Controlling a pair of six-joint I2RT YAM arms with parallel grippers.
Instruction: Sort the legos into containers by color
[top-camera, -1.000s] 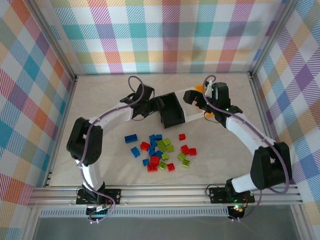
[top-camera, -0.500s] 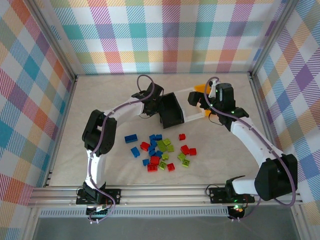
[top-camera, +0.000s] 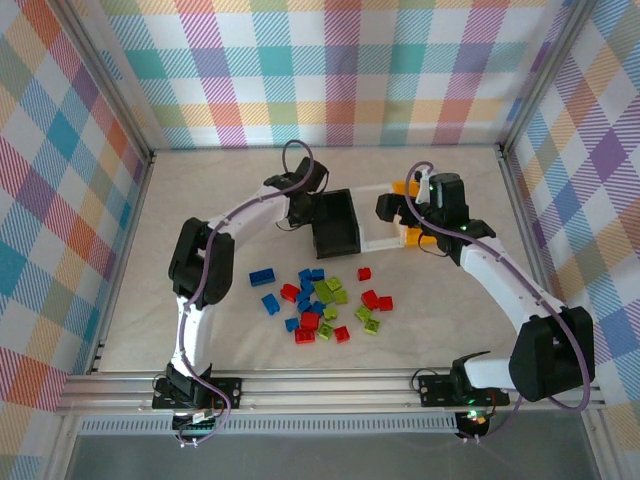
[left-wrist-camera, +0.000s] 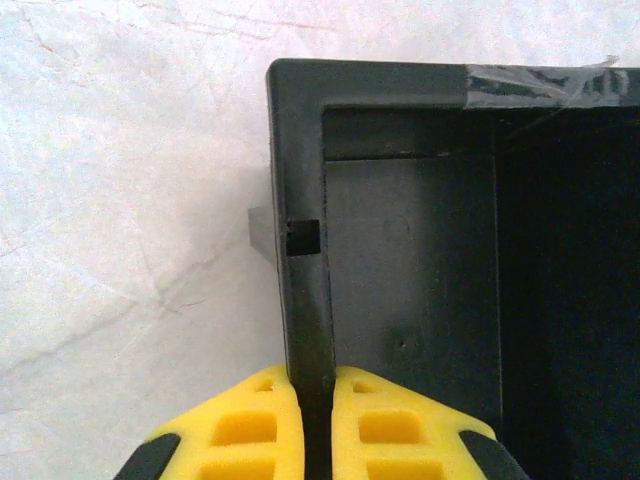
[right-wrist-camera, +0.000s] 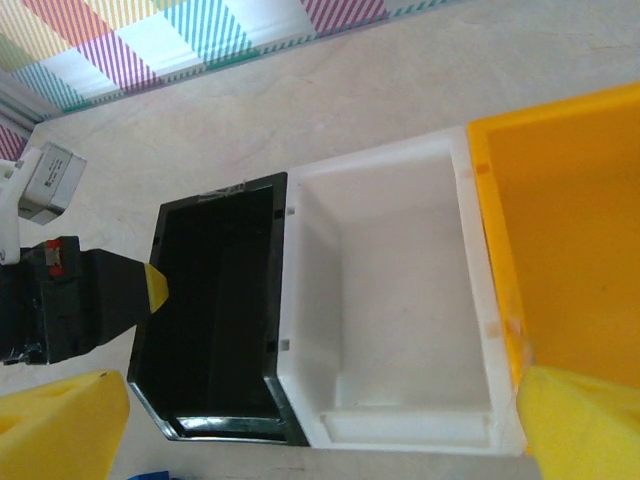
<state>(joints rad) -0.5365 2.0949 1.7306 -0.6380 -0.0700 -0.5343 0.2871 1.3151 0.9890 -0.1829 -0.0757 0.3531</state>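
Left wrist view: left claw (left-wrist-camera: 310, 400) pinches the black bin (left-wrist-camera: 420, 280) by its thin, stiff wall, a good hold. It looks light. Right claw (right-wrist-camera: 315, 395) is spread wide. The bin sits toward the table's (top-camera: 200, 200) far edge.

3 open bins stand in a row, long walls touching, on the pale table (right-wrist-camera: 300, 110). The black bin (right-wrist-camera: 215, 310) lies toward 8 o'clock, the white bin (right-wrist-camera: 400, 300) sits at centre, and the orange-yellow bin (right-wrist-camera: 570, 230) lies at 3 o'clock. The right gripper (right-wrist-camera: 315, 385) is spread wide, its 2 yellow fingers (right-wrist-camera: 60, 425) at 7 and 5 o'clock. At 9 o'clock the left gripper (right-wrist-camera: 152, 287) sets a yellow tip against the black bin's outer wall. A checked wall (right-wrist-camera: 150, 40) runs from 10 to 12 o'clock.
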